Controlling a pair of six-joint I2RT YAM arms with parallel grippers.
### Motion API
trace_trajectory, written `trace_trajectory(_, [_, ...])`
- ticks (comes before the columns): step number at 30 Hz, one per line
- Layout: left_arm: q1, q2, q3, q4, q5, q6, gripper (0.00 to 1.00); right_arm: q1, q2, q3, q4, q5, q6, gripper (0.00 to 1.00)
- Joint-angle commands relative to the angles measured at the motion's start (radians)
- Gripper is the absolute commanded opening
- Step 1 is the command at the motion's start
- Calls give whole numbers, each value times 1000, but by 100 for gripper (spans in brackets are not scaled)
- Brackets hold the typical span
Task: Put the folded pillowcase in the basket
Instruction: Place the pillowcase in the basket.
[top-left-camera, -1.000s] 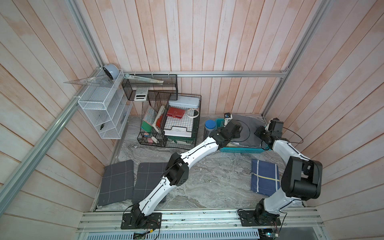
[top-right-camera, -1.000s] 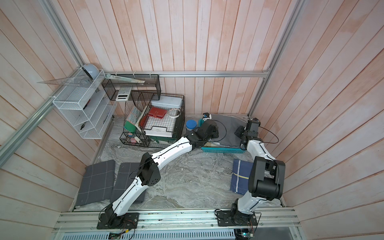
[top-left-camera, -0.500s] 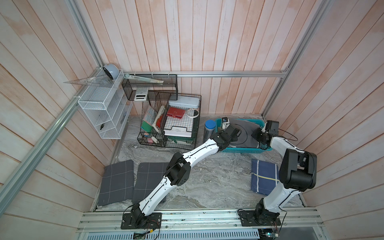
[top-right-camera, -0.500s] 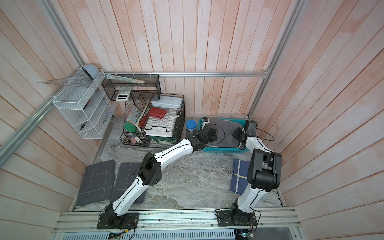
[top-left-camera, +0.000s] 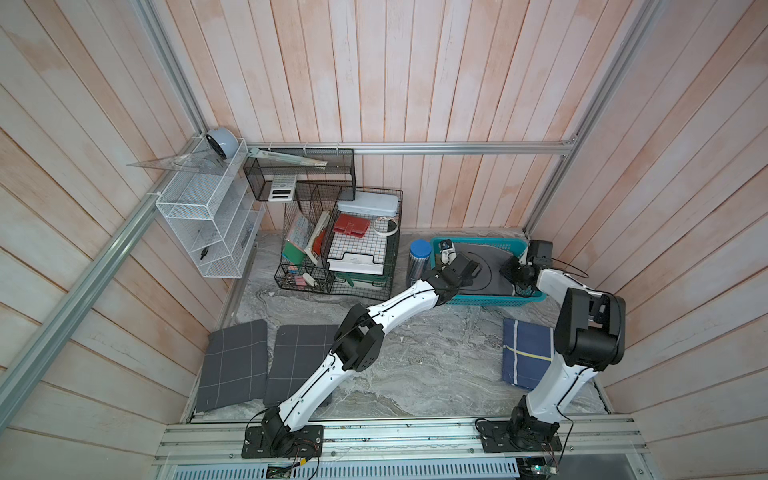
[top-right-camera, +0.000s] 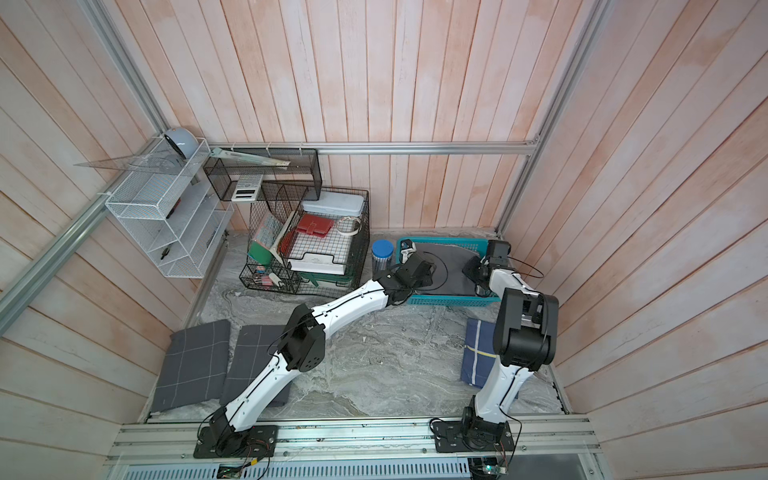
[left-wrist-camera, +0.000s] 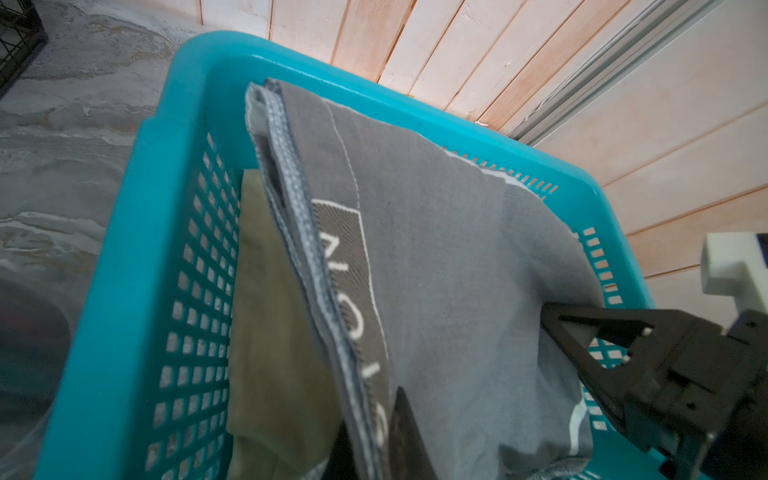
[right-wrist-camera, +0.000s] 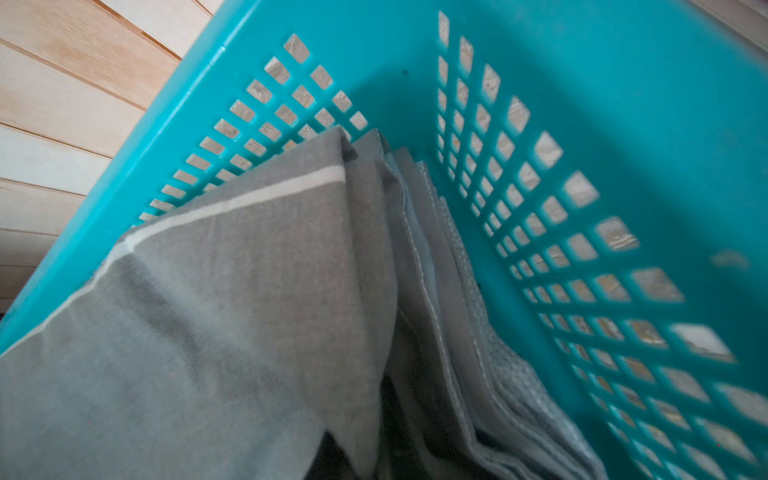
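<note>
1. In both top views the teal basket (top-left-camera: 478, 241) (top-right-camera: 449, 240) stands at 1 o'clock on the tabletop (top-left-camera: 436, 353), close to the back wall. The folded pillowcase (top-left-camera: 486, 252) (top-right-camera: 453, 257), plain grey from here, lies inside it. No lettering can be read at this range.
2. In the same views the left tool (top-left-camera: 478, 268) reaches over the basket's 9 o'clock end and the right tool (top-left-camera: 509, 270) over its 3 o'clock end. Both are narrow, nipped on opposite ends of the cloth.
3. The tabletop is grey marbled stone. A black wire organiser (top-left-camera: 345, 249) sits at 11 o'clock, and the print on its contents is too small to read. A blue-lidded can (top-left-camera: 419, 253) stands between the organiser and the basket. Two grid-checked cloths (top-left-camera: 235, 365) lie at 8 o'clock and a navy cloth (top-left-camera: 523, 353) at 4 o'clock. Pale pink plank walls (top-left-camera: 415, 83) close the space in, and a white wire shelf (top-left-camera: 208, 220) hangs at 10 o'clock.
4. In the left wrist view a dark woven label (left-wrist-camera: 353, 299) runs along the pillowcase's stitched hem. Its white capitals are blurred and I cannot read a word. The cloth is down inside the basket, with its far edge below the rim. An olive cloth (left-wrist-camera: 270, 332) lies beneath it. The right tool's tip pinches the far edge, and the left tool's dark fingers (left-wrist-camera: 407, 436) close on the near hem.
5. In the right wrist view the pillowcase's layered folds hang inside a lattice corner of the basket. A white stripe (right-wrist-camera: 232, 199) crosses the cloth, and no writing shows.
</note>
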Motion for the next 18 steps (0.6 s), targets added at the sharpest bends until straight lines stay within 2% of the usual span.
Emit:
trace_trajectory(1, [4, 3, -34, 14, -28, -14, 20, 2, 14, 39, -31, 21, 3, 21])
trace_trajectory(2, [4, 0, -37, 16, -28, -14, 26, 2, 15, 45, -35, 17, 2, 27])
trace_trajectory(4, [4, -8, -39, 19, -28, -12, 34, 4, 13, 58, -45, 11, -6, 33])
trace_trajectory(8, [3, -37, -38, 27, -31, 5, 41, 10, 10, 84, -76, 27, -20, 42])
trace_trajectory(12, [2, -83, -28, 39, -35, 55, 53, 13, -15, 89, -91, 36, -26, 43])
trace_trajectory(14, [1, -107, -17, 29, -47, 88, 58, 29, -46, 92, -118, 87, -54, 45])
trace_trajectory(16, [2, -138, -19, 22, -59, 114, 60, 53, -72, 101, -158, 175, -87, 47])
trace_trajectory(18, [2, -172, -42, 24, -64, 127, 60, 60, -88, 99, -168, 200, -95, 48])
